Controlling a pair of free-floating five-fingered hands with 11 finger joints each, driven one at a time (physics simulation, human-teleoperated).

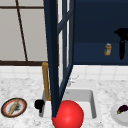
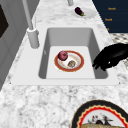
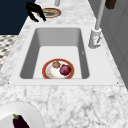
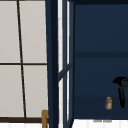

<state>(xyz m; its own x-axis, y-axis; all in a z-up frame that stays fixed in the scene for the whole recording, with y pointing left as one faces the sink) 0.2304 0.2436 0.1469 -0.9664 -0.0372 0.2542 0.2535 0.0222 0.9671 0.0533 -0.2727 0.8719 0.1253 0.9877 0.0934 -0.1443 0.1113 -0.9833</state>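
Observation:
My left hand hovers over the front left corner of the sink, fingers relaxed and hanging down, holding nothing. It shows at the sink's front rim in the left side view and near the far plate in the right side view. My right hand floats inside the open wall cabinet, fingers straight down, just right of a small orange bottle. The upper view has the same hand and bottle. In the sink, a red-rimmed plate carries a red apple and a brown lump.
The cabinet's dark blue glass door stands open over the sink. A big red sphere sits low in front. A plate with a long loaf lies at left, a plate with an eggplant at right. The faucet stands behind the basin.

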